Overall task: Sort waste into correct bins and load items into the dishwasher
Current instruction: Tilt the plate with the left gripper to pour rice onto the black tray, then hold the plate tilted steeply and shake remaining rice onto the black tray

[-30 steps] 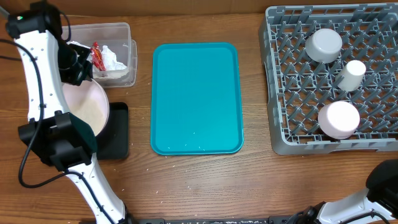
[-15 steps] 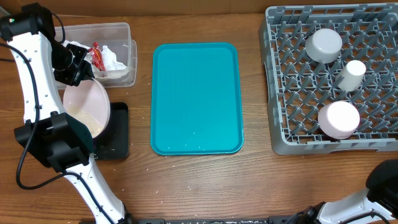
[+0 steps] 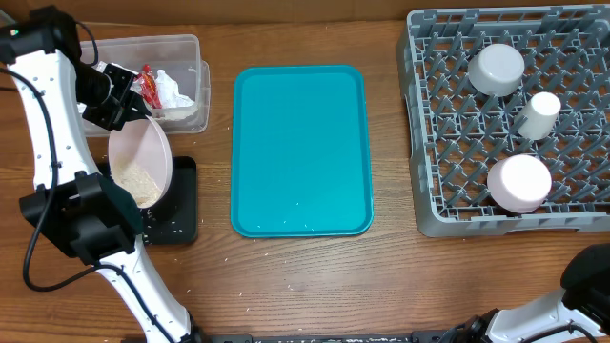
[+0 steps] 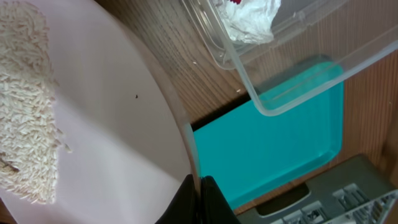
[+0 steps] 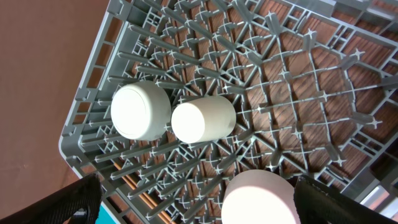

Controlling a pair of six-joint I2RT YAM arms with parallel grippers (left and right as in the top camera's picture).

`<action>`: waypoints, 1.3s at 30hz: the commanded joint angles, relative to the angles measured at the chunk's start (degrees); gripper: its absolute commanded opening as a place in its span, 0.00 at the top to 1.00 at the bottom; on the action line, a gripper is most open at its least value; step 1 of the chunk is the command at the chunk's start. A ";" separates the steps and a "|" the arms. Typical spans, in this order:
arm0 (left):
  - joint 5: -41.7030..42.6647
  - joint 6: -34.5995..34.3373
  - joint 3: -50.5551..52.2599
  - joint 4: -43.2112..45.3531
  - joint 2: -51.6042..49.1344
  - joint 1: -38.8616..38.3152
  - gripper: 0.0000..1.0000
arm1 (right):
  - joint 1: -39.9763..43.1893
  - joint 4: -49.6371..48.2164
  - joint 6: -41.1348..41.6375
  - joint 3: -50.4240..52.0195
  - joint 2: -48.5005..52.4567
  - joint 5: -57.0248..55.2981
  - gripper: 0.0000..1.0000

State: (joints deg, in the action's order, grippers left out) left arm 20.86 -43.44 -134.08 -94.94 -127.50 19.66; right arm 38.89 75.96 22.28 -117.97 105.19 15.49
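My left gripper (image 3: 122, 107) is shut on the rim of the large white plate (image 3: 143, 152). It holds the plate tilted over the black tray (image 3: 183, 211). Loose rice (image 3: 140, 183) lies on the plate's lower part. In the left wrist view the jaws (image 4: 199, 198) pinch the plate's edge (image 4: 124, 124), with the rice (image 4: 28, 99) at the left. The clear tub (image 3: 195, 57) holds napkins (image 3: 172, 88) and a red wrapper (image 3: 149, 84). The grey dish rack (image 3: 448, 143) holds the bowl (image 3: 496, 69), the cup (image 3: 538, 112) and the small dish (image 3: 519, 181). My right gripper (image 5: 199, 198) is open above the rack.
The teal tray (image 3: 300, 148) lies on the wooden table between the bins and the rack. Scattered rice grains lie on the table behind the black tray. The right arm's base (image 3: 586, 276) sits at the front right corner.
My left gripper has tilted the plate more steeply and shifted it slightly right. The rice has slid toward the plate's lower edge over the black tray. The right arm has not moved.
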 commanded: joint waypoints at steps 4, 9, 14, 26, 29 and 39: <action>4.35 5.25 0.46 -1.86 1.20 2.49 0.95 | -0.20 -0.22 0.26 -0.44 -0.26 -0.26 0.00; 8.57 8.44 0.50 -1.88 1.20 3.06 0.96 | -0.20 -0.24 0.26 -0.44 -0.26 -0.26 0.00; 9.25 8.76 0.50 -1.88 1.20 3.10 0.96 | -0.20 -0.24 0.26 -0.44 -0.26 -0.26 0.00; 16.37 12.24 0.61 -1.90 1.20 5.60 0.96 | -0.20 -0.24 0.26 -0.44 -0.26 -0.26 0.00; 16.50 12.68 0.94 -1.90 1.20 5.73 0.96 | -0.20 -0.24 0.26 -0.44 -0.26 -0.26 0.00; 22.12 15.34 6.54 -1.90 1.20 7.02 0.96 | -0.20 -0.22 0.26 -0.44 -0.26 -0.26 0.00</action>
State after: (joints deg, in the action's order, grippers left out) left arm 39.24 -29.98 -130.15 -96.55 -127.50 25.67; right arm 38.89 75.92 22.28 -117.97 105.19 15.49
